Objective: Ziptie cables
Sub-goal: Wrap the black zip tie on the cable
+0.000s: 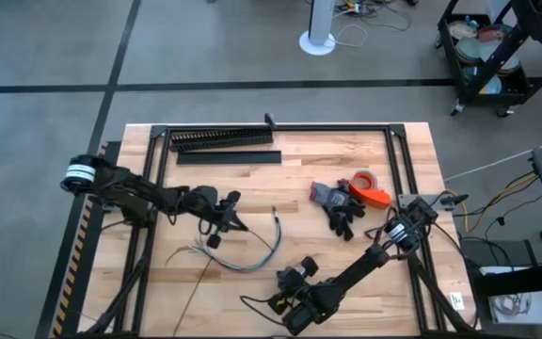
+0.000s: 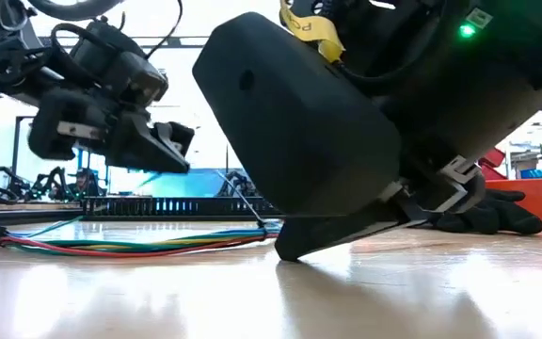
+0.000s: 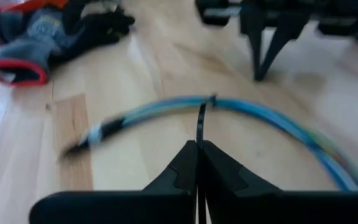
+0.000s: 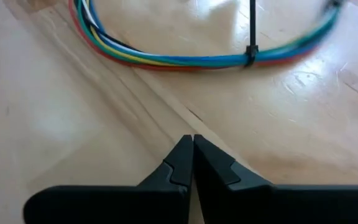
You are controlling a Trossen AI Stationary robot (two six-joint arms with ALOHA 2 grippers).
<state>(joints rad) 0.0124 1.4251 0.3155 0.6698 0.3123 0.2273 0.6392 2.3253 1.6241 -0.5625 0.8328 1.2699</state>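
Tabletop (image 1: 346, 254) carries the cables (image 1: 252, 259), a loose multicoloured arc near centre. Your left hand (image 1: 229, 221) hovers by them, fingers (image 3: 185, 168) pinching the ziptie (image 3: 201, 121) tail, already looped round the bundle, likely to pull it tight. Your right hand (image 4: 192, 149) waits pressed together, empty, low at the front edge.

Cables (image 1: 252, 256) lie curved on the table (image 1: 365, 169) mid-front, a ziptie (image 4: 252, 28) around the bundle. Left gripper (image 1: 236, 224) sits just left of the bundle. Right gripper (image 1: 273, 306) is near the front edge, just right of the cables. Duct (image 1: 219, 139) lies along the back edge, gloves (image 1: 339, 209) and tape roll (image 1: 365, 182) to the right.
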